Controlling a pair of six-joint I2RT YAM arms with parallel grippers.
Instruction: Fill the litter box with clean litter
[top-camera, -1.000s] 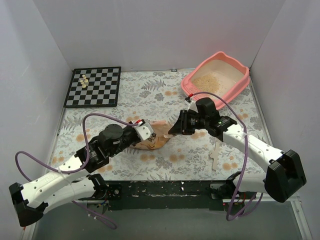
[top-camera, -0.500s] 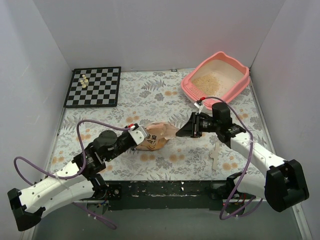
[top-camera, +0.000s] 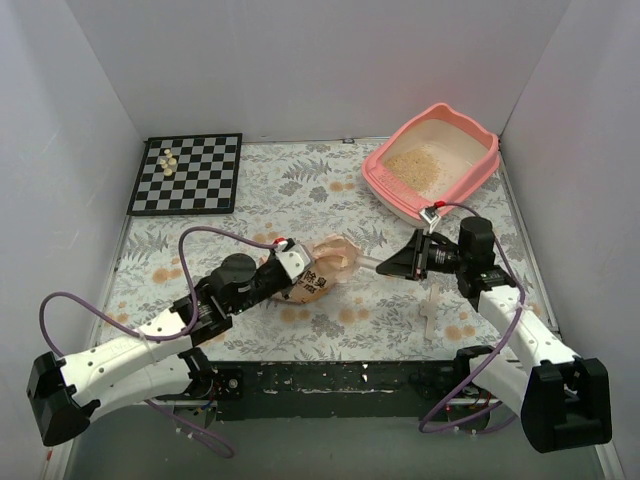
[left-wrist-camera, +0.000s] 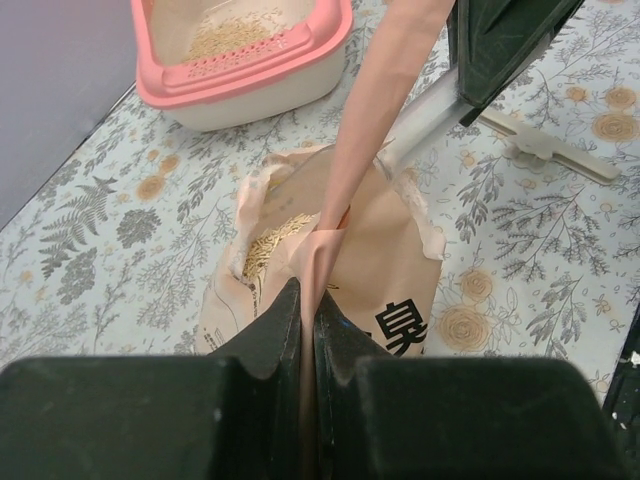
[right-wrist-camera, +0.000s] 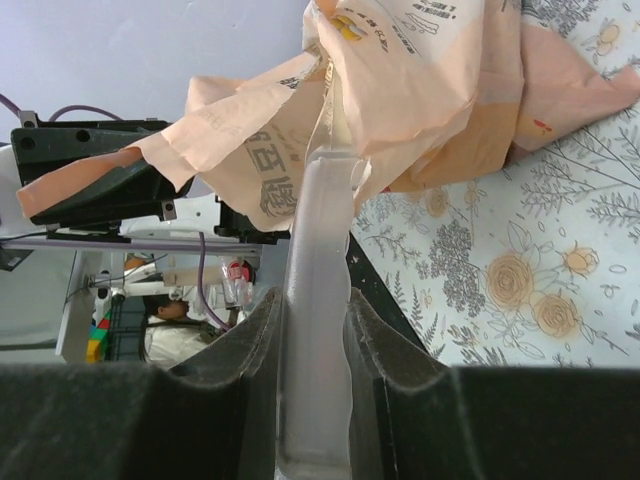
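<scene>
The pink litter box (top-camera: 479, 165) sits at the far right and holds a thin layer of beige clean litter (top-camera: 420, 162); it also shows in the left wrist view (left-wrist-camera: 245, 75). An orange-peach bag (top-camera: 322, 268) lies mid-table with its mouth open, and litter (left-wrist-camera: 268, 242) shows inside. My left gripper (left-wrist-camera: 307, 292) is shut on the bag's upper flap and holds it up. My right gripper (right-wrist-camera: 315, 300) is shut on the handle of a clear plastic scoop (right-wrist-camera: 318, 215). The scoop's head is hidden in the bag's mouth. The right gripper (top-camera: 398, 267) stands just right of the bag.
A black-and-white chessboard (top-camera: 187, 173) with a few pale pieces (top-camera: 168, 160) lies at the far left. A small white cross-shaped piece (top-camera: 429, 318) lies on the floral tablecloth near the right arm. Grey walls enclose three sides.
My right gripper has drawn back to the right, from over the bag to beside it. My left gripper has shifted slightly right, still holding the flap.
</scene>
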